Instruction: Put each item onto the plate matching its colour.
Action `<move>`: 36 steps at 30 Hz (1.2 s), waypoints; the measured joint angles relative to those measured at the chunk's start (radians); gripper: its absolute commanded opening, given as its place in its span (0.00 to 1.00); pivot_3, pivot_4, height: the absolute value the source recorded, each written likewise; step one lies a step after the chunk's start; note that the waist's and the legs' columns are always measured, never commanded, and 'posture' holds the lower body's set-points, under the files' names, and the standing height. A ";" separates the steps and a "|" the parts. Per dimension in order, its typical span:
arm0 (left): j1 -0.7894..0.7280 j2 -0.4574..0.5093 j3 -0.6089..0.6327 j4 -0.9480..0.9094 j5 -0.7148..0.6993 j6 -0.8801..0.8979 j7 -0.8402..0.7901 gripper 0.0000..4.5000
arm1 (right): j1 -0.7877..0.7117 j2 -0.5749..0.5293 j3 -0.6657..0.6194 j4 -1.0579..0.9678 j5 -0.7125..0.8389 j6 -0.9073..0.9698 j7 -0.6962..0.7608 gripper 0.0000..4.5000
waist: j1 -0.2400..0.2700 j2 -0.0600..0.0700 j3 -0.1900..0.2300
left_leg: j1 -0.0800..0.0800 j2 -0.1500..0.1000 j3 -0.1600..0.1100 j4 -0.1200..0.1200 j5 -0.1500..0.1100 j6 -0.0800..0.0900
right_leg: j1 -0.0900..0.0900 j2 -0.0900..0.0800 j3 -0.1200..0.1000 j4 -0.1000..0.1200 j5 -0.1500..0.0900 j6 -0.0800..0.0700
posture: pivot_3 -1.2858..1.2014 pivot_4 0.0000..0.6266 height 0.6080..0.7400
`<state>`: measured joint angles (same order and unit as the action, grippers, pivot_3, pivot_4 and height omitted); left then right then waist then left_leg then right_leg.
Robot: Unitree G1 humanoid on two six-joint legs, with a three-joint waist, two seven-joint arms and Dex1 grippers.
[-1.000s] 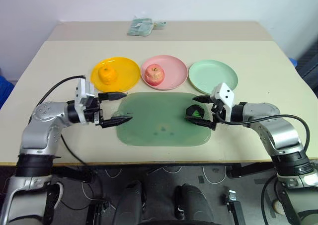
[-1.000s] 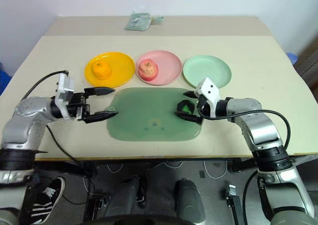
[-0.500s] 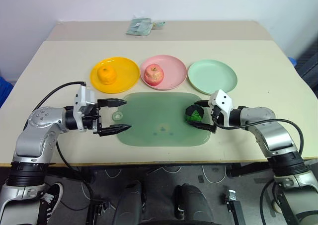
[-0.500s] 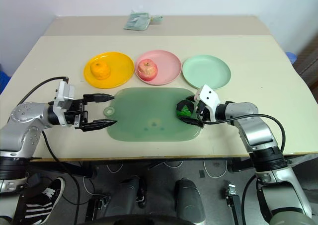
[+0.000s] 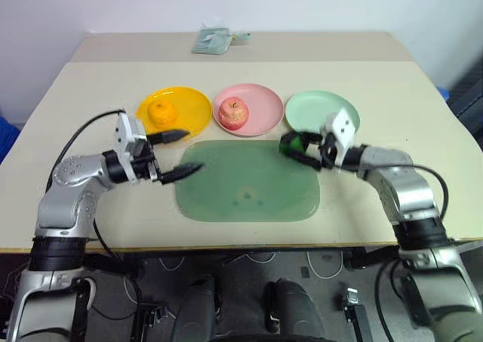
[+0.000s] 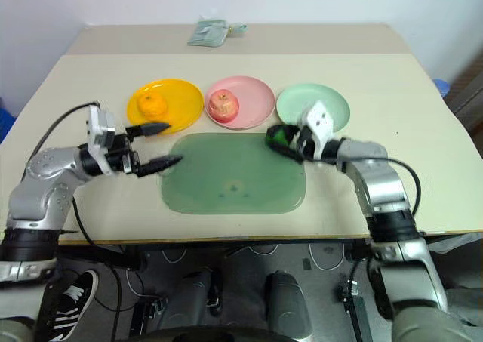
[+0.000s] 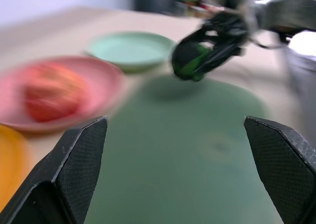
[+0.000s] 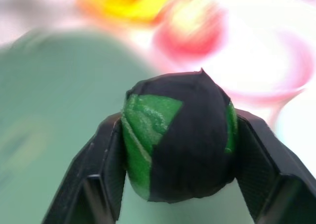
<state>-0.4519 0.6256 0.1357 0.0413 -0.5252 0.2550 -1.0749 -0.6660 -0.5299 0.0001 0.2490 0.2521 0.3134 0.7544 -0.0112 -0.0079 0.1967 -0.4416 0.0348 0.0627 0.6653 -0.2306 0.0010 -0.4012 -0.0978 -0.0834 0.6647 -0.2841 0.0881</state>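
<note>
Gripping green piece (image 5: 293, 143) in right pincer (image 5: 299, 147), near mint plate (image 5: 323, 112)

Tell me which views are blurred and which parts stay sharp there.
Left wrist view: the apple and plates are smeared, the black fingers sharp. Right wrist view: background washed out and blurred, the green ball crisp. Both eye views are sharp throughout.

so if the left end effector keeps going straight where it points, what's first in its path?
Probably the green piece held in the right end effector, above the mat. Depth is hard to judge.
</note>
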 measured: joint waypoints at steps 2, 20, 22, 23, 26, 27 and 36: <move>-0.018 -0.025 0.002 0.004 0.018 -0.002 0.057 1.00 | -0.084 0.000 -0.012 0.128 -0.068 -0.058 -0.112 0.63 | 0.003 0.000 0.000 | 0.000 0.000 0.001 -0.001 0.000 0.000 | 0.000 0.000 0.000 0.000 0.000 0.000 | 0.52 0.24 1.00; 0.098 -0.005 0.067 -0.117 -0.098 0.091 0.040 1.00 | -0.195 0.038 -0.115 0.371 -0.004 -0.229 -0.057 0.99 | -0.005 0.000 0.000 | -0.001 0.006 0.012 -0.003 0.003 -0.005 | -0.005 0.000 0.005 0.000 0.000 0.000 | 0.52 0.24 1.00; 0.132 0.025 0.088 -0.133 -0.115 0.091 0.006 1.00 | -0.136 0.028 -0.129 0.229 0.079 -0.184 0.044 0.99 | 0.000 0.000 0.000 | -0.001 0.006 0.012 -0.003 0.000 0.000 | -0.004 0.000 0.005 0.000 0.000 0.000 | 0.52 0.24 1.00; 0.151 0.036 0.094 -0.134 -0.118 0.089 -0.008 1.00 | -0.099 0.019 -0.128 0.158 0.116 -0.154 0.092 0.99 | 0.001 0.000 0.000 | 0.000 0.006 0.012 -0.002 0.000 0.000 | -0.004 0.000 0.005 0.000 0.000 0.000 | 0.52 0.24 1.00; 0.189 0.048 0.110 -0.137 -0.118 0.081 -0.034 1.00 | 0.042 -0.054 -0.110 -0.058 0.216 -0.030 0.246 0.99 | 0.008 0.000 0.000 | -0.001 0.006 0.012 -0.002 -0.001 0.001 | -0.004 0.000 0.005 -0.001 0.000 0.000 | 0.52 0.24 1.00; 0.202 0.055 0.116 -0.140 -0.118 0.075 -0.038 1.00 | 0.087 -0.091 -0.099 -0.119 0.243 0.007 0.292 0.99 | 0.009 0.000 0.000 | -0.001 0.006 0.012 -0.002 -0.001 0.001 | -0.004 0.000 0.005 -0.001 0.000 0.000 | 0.52 0.24 1.00; 0.353 0.149 0.195 -0.170 -0.125 0.069 -0.083 1.00 | 0.241 -0.227 -0.107 -0.274 0.252 0.025 0.396 0.99 | -0.005 0.000 0.000 | 0.001 0.010 0.014 -0.002 -0.001 0.001 | -0.006 0.003 0.006 -0.001 0.001 -0.002 | 0.52 0.24 1.00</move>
<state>-0.0987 0.7744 0.3307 -0.1290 -0.6500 0.3238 -1.1579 -0.4246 -0.7573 -0.1064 -0.0252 0.5038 0.3388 1.1504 -0.0160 -0.0077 0.1967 -0.4406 0.0449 0.0763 0.6631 -0.2317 0.0020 -0.4070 -0.0952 -0.0770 0.6641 -0.2828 0.0858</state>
